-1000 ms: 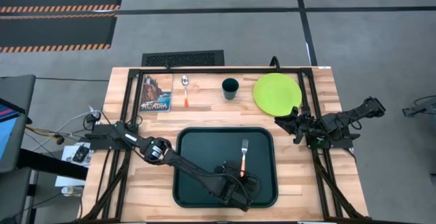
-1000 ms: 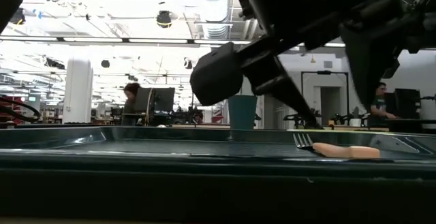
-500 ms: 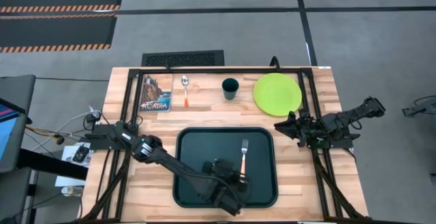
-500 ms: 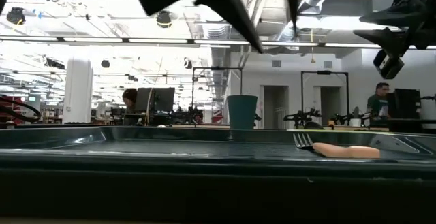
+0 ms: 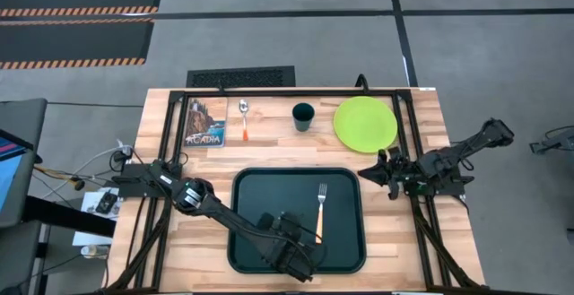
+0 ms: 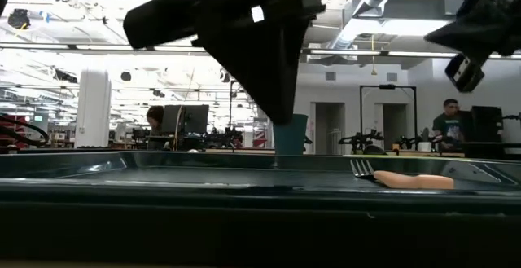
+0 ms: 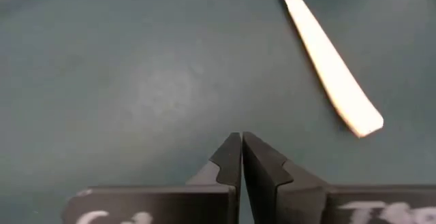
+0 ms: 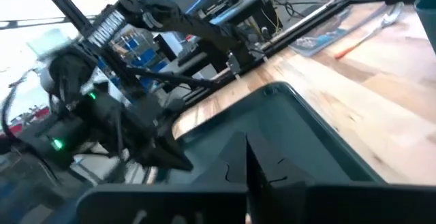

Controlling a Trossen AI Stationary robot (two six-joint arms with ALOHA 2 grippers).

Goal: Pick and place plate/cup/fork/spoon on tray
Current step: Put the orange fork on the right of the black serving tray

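The dark green tray (image 5: 247,241) lies at the table's near middle. On its right half lies the fork (image 5: 319,210), tines toward the far edge, orange handle (image 7: 334,77) toward the near edge. My left gripper (image 5: 296,246) hangs shut over the tray floor, just left of the fork's handle end, with nothing in it. My right gripper (image 5: 369,171) is shut and bare above the table, beside the tray's far right corner. Along the far edge stand the lime-green plate (image 5: 365,122), the teal cup (image 5: 303,116) and the spoon (image 5: 243,120).
A picture booklet (image 5: 205,123) lies at the far left beside the spoon. A black frame rail (image 5: 296,91) runs around the table's edges. The tray's left half is bare. A person (image 6: 446,121) stands in the room beyond the table.
My left gripper has drawn away from the fork's handle end toward the tray's left and has shut with nothing in it. The fork stays where it lay. My right gripper has shifted a little toward the tray's far right corner and has shut.
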